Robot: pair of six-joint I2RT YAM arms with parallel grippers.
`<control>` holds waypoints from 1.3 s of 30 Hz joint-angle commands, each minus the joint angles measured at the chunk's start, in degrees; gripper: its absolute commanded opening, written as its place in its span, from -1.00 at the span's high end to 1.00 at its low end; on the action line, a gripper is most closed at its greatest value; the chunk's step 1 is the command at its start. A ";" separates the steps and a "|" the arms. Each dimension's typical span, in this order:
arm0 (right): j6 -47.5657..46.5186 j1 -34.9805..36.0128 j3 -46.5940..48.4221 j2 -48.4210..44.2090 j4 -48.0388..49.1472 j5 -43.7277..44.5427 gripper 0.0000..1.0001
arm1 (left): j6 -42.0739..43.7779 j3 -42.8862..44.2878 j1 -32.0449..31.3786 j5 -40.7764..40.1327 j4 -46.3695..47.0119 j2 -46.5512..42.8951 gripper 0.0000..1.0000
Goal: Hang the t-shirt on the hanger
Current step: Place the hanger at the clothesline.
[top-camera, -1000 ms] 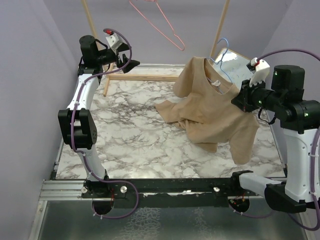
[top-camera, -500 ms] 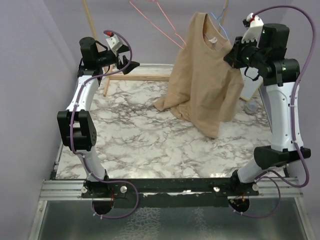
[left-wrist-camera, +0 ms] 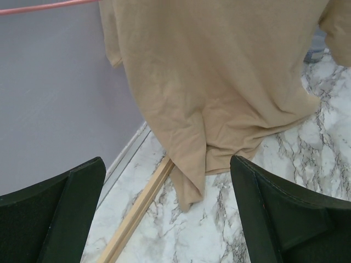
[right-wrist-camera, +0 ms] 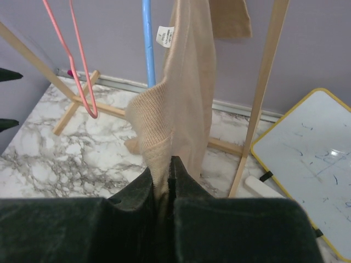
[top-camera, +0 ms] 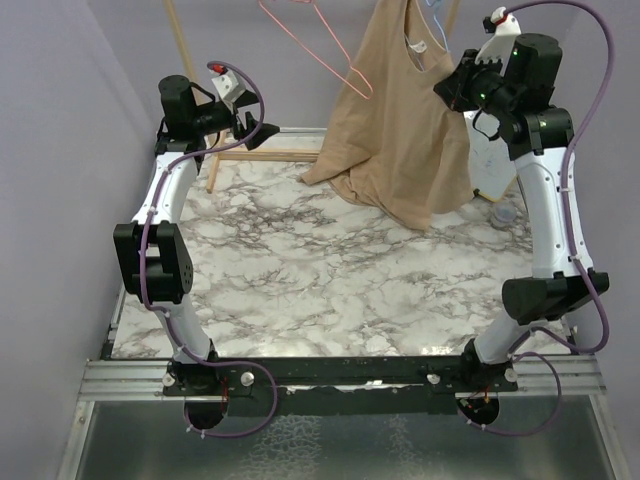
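The tan t-shirt [top-camera: 400,120] hangs high at the back right, with its lower edge touching the marble table. My right gripper [top-camera: 452,92] is shut on the ribbed fabric by the shirt's neck [right-wrist-camera: 167,164]. In the right wrist view the shirt [right-wrist-camera: 189,93] drapes upward with its white label [right-wrist-camera: 164,35] showing. A light-blue wire of the hanger [right-wrist-camera: 147,41] stands right behind it. In the top view only a blue bit of the hanger [top-camera: 434,8] shows at the top edge. My left gripper [top-camera: 266,131] is open and empty at the back left, facing the shirt [left-wrist-camera: 219,82].
A pink wire hanger [top-camera: 330,50] hangs left of the shirt; it also shows in the right wrist view [right-wrist-camera: 82,82]. A wooden rack has posts [right-wrist-camera: 266,93] and a base bar [top-camera: 270,155] on the table. A yellow-rimmed whiteboard [right-wrist-camera: 310,164] lies at the back right.
My right gripper has lifted the shirt up and toward the back, so it now hangs tall by the rack with only its lower edge on the table. The left arm has not moved.
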 commanded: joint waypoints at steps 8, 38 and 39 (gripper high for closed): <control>2.34 -0.28 5.77 5.08 12.88 -2.09 0.99 | -1.05 -1.86 -0.02 0.83 1.18 -3.50 -0.98; 3.87 -0.17 10.72 13.99 18.16 -2.65 0.98 | -3.73 -3.20 -0.03 2.65 2.29 -3.34 -0.98; 3.82 -0.19 10.56 14.03 18.39 -2.61 0.99 | -3.62 -3.27 -0.03 2.63 2.05 -3.34 -0.98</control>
